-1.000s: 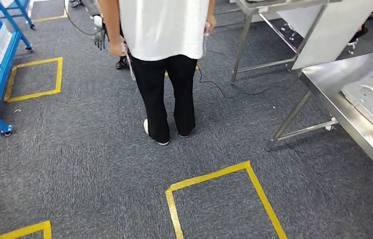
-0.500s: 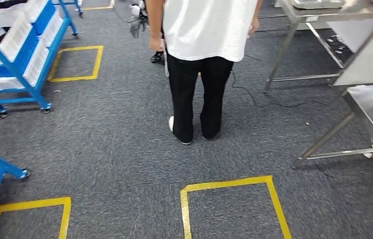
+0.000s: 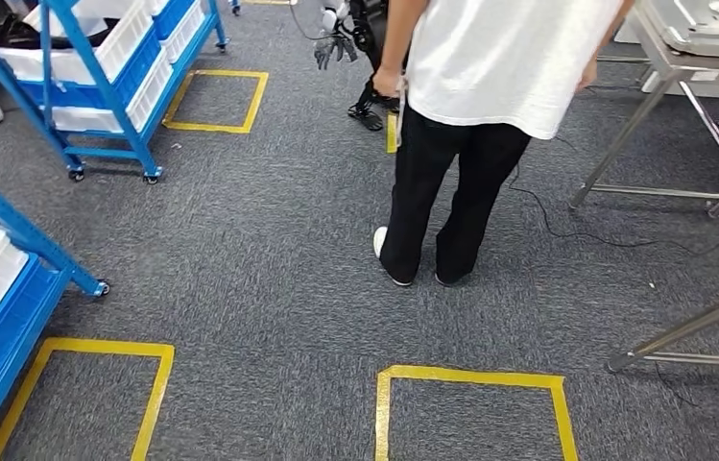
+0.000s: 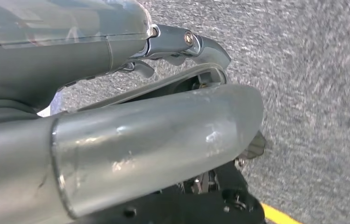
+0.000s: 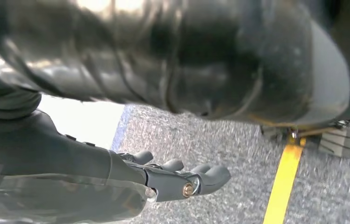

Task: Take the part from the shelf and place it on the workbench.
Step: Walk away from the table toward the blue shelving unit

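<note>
The left robot hand [image 4: 177, 44] hangs over grey carpet [image 4: 313, 84]; a metal-tipped finger reaches out past the wrist cover, nothing is held, but how far the fingers are spread cannot be told. The right robot hand [image 5: 182, 179] also hangs above the carpet, its dark fingers lying loosely side by side, a little curled, holding nothing; a yellow tape line [image 5: 282, 186] runs on the floor just beyond it.

In the head view a person [image 3: 490, 106] in a white shirt and black trousers stands ahead, back turned, between two yellow tape squares: one near [image 3: 475, 376], one far [image 3: 216, 101]. A third square [image 3: 96, 348] lies at lower left. A blue shelf [image 3: 96, 86] on castors stands at upper left with white bins [image 3: 134, 38]; a second blue shelf [image 3: 10, 230] is at the left edge. The part cannot be made out. A steel bench [image 3: 682, 58] stands at upper right, another bench leg [image 3: 691, 331] at right. A black cable [image 3: 566, 226] trails on the carpet. No writing is readable
</note>
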You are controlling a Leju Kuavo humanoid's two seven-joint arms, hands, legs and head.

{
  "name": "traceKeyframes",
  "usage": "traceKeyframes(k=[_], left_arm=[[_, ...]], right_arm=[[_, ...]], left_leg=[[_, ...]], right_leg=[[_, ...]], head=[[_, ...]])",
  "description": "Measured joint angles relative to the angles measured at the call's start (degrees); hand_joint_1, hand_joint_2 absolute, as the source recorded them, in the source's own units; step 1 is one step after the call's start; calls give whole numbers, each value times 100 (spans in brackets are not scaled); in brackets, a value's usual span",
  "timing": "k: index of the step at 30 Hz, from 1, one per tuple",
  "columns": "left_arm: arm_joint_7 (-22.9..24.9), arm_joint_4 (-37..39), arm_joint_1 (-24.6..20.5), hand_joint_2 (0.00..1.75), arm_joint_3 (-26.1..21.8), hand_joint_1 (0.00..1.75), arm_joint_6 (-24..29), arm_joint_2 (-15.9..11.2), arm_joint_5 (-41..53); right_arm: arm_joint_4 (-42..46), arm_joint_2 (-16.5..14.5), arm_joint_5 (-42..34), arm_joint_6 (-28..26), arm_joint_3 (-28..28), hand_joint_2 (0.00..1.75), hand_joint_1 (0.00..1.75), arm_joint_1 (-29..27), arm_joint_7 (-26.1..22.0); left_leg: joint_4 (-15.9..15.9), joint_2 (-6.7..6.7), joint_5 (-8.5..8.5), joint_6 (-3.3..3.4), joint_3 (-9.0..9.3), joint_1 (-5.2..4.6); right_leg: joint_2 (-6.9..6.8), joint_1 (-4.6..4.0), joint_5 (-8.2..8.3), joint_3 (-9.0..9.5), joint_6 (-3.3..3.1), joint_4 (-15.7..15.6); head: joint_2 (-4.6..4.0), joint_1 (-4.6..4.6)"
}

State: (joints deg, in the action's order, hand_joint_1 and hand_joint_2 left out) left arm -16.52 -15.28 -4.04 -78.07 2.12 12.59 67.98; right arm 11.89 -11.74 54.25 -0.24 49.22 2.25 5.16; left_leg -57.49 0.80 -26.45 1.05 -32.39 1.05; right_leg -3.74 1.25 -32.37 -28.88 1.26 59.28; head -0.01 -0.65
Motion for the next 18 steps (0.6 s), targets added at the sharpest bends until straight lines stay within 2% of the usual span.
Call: traceKeyframes(k=[2, 3, 4, 5, 6, 7, 8, 9, 10, 11, 13, 14, 15, 17, 18], left_arm=[[2, 0, -7, 0, 13, 0, -1, -2, 2], [2, 0, -9, 0, 20, 0, -3, -3, 3], [2, 0, -10, 0, 26, 0, -5, -4, 4], [2, 0, -10, 0, 31, 0, -7, -4, 5], [2, 0, -9, 0, 33, 0, -9, -4, 5], [2, 0, -10, 0, 36, 0, -9, -3, 5], [2, 0, -12, 0, 39, 0, -9, 2, 5], [2, 0, -19, 0, 41, 0, -10, 7, 5], [3, 0, -24, 0, 43, 0, -11, 11, 6], [3, 0, -24, 0, 44, 0, -13, 15, 6], [5, -1, -11, 0, 45, 0, -14, 14, 6], [7, -1, -3, 0, 45, 0, -14, 11, 6], [9, -2, -1, 0, 46, 0, -14, 9, 6], [17, -2, -12, 0, 48, 0, -14, 3, 7], [25, -2, -18, 0, 50, 0, -13, -1, 13]], right_arm=[[0, 0, 4, 5, 0, 0, 0, -15, 0], [0, 0, 8, 12, 0, 0, 0, -23, 0], [-1, 0, 13, 19, 0, 0, 0, -27, 0], [-1, 0, 17, 25, 0, 0, 0, -29, 1], [-1, 0, 21, 26, 0, 0, 0, -30, 2], [-1, 1, 23, 26, 0, 0, 0, -34, 4], [-1, 4, 24, 25, 0, 0, 0, -43, 6], [-1, 9, 24, 25, 0, 0, 0, -53, 8], [-1, 14, 24, 24, 0, 0, 0, -56, 8], [0, 18, 24, 24, 0, 0, 0, -52, 8], [0, 15, 24, 25, 0, 0, 0, -22, 7], [0, 11, 24, 24, 0, 0, 0, -14, 7], [0, 7, 24, 24, 0, 0, 0, -14, 6], [-2, -1, 27, 25, 0, 0, 0, -34, 6], [-3, -3, 28, 26, 0, 0, 0, -42, 6]], left_leg=[[11, -96, 5, 59, 3, -16], [10, -152, 1, 79, 3, -36], [8, -219, -4, 93, 10, -60], [6, -294, -10, 106, 23, -85], [5, -377, -18, 117, 45, -105], [5, -460, -25, 124, 70, -118], [6, -535, -31, 129, 88, -121], [0, -609, -37, 126, 93, -126], [-2, -671, -39, 113, 84, -122], [-2, -729, -37, 92, 69, -114], [11, -828, -28, 32, 45, -110], [-21, -768, -59, 5, 28, -121], [-132, -639, -145, -22, -24, -135], [-715, -297, -490, -84, -306, -130], [-1106, -208, -671, -121, -505, -106]], right_leg=[[264, 0, -367, -344, -7, 689], [317, -11, -521, -570, -21, 1103], [337, -28, -577, -750, -43, 1403], [352, -49, -509, -843, -79, 1503], [377, -77, -321, -823, -128, 1362], [440, -115, -54, -704, -186, 1017], [572, -151, 183, -549, -249, 607], [696, -175, 355, -414, -296, 249], [791, -195, 438, -329, -326, 23], [837, -204, 444, -295, -344, -71], [736, -189, 458, -263, -360, -142], [667, -169, 477, -227, -374, -203], [587, -149, 500, -187, -389, -268], [406, -138, 515, -133, -412, -344], [315, -140, 508, -127, -417, -347]], head=[[0, -1], [-1, -2], [-1, -2], [-1, -2], [-1, -1], [-1, -1], [-1, -1], [-1, -2], [-1, -2], [-1, -5], [-1, -4], [-1, -4], [-1, 1], [-1, 5], [-2, 7]])
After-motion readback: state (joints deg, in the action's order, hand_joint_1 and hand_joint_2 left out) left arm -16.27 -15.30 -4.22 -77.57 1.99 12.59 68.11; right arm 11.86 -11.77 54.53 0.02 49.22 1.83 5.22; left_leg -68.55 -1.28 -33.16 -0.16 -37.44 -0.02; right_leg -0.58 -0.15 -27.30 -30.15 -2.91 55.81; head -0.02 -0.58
